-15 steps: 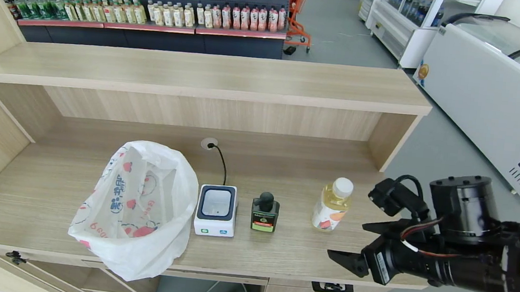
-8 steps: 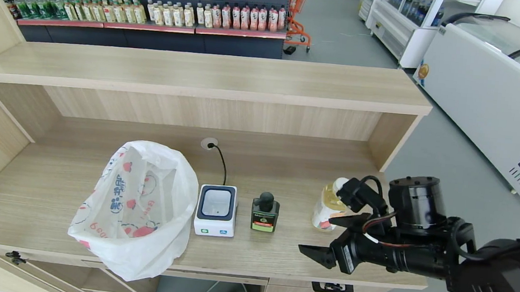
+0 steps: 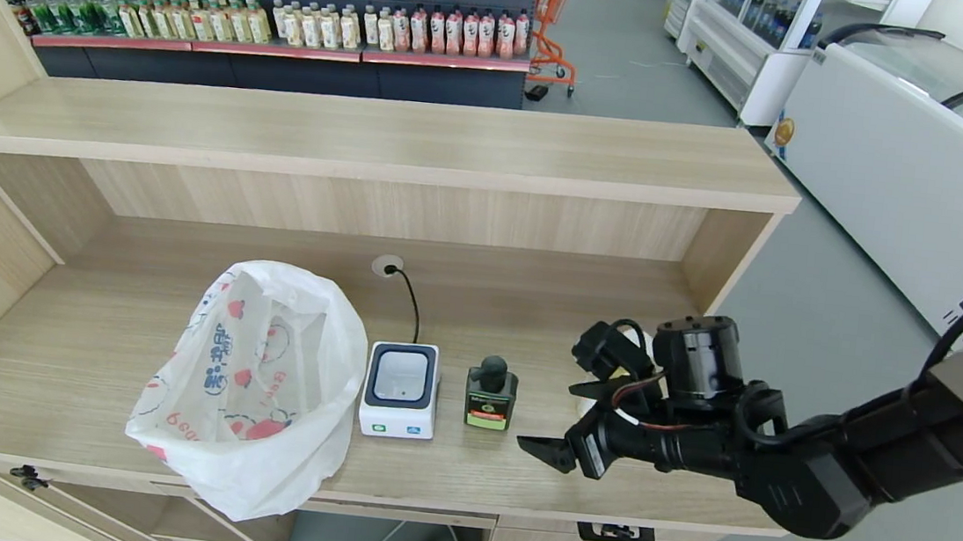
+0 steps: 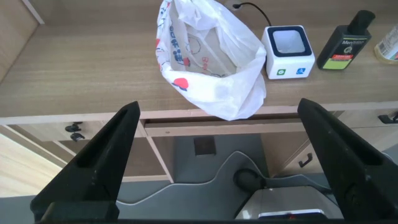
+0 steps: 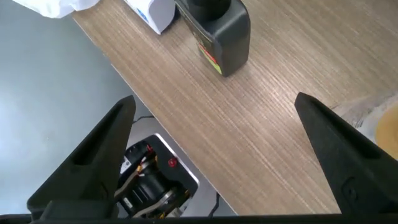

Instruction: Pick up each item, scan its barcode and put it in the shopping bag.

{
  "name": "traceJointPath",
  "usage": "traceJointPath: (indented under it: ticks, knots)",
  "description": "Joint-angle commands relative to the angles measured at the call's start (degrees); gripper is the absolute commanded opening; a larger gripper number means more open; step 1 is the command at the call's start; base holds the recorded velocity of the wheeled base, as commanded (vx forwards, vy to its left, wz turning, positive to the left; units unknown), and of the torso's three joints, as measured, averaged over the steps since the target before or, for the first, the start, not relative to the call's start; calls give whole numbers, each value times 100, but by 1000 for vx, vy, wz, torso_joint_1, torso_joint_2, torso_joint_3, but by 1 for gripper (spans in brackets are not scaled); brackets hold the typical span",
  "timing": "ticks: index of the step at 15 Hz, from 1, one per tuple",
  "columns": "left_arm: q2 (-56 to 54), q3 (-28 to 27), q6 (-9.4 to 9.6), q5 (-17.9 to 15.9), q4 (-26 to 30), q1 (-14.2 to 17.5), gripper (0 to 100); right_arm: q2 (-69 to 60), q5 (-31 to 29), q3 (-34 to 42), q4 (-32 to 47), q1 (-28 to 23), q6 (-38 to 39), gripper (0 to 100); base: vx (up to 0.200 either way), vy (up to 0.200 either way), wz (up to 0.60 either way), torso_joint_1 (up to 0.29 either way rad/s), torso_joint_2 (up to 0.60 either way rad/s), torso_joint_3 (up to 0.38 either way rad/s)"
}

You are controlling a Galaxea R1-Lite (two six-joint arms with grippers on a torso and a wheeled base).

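Your right tool [image 3: 545, 416], spread wide, hangs over the wooden tabletop [image 3: 84, 356] at 4 o'clock from the small dark bottle with black cap [image 3: 491, 392]. This bottle stands at 3 o'clock from the white square scanner [image 3: 400, 386], the white printed plastic bag [image 3: 250, 381] at 9 o'clock.

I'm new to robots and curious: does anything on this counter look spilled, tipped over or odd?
Nothing stands out. The shopping bag sits open, the scanner lies flat beside it, and the dark bottle stands upright. The pale bottle is mostly hidden behind the right hand, so I can't judge it.
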Motion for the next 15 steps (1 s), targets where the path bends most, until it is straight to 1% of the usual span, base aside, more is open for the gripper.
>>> traceJointPath:
  ticks: [1, 4, 8, 11, 12, 15]
  knots:
    - [-2, 0, -1, 0, 2, 0, 100, 399, 6, -421, -3, 72, -52, 100, 0, 0, 0, 0, 0, 0]
    - [-2, 0, -1, 0, 2, 0, 100, 839, -3, -966, 6, 274, -113, 100, 0, 0, 0, 0, 0, 0]
    - [-2, 0, -1, 0, 2, 0, 100, 1261, -21, -1475, 58, 433, -236, 100, 0, 0, 0, 0, 0, 0]
    - [-2, 0, -1, 0, 2, 0, 100, 1419, -47, -1537, 76, 433, -456, 100, 0, 0, 0, 0, 0, 0]
    - [-2, 0, -1, 0, 2, 0, 100, 1551, -65, -1660, 102, 424, -632, 100, 0, 0, 0, 0, 0, 0]
    - [-2, 0, -1, 0, -7, 0, 100, 1753, -47, -1924, 199, 415, -728, 100, 0, 0, 0, 0, 0, 0]
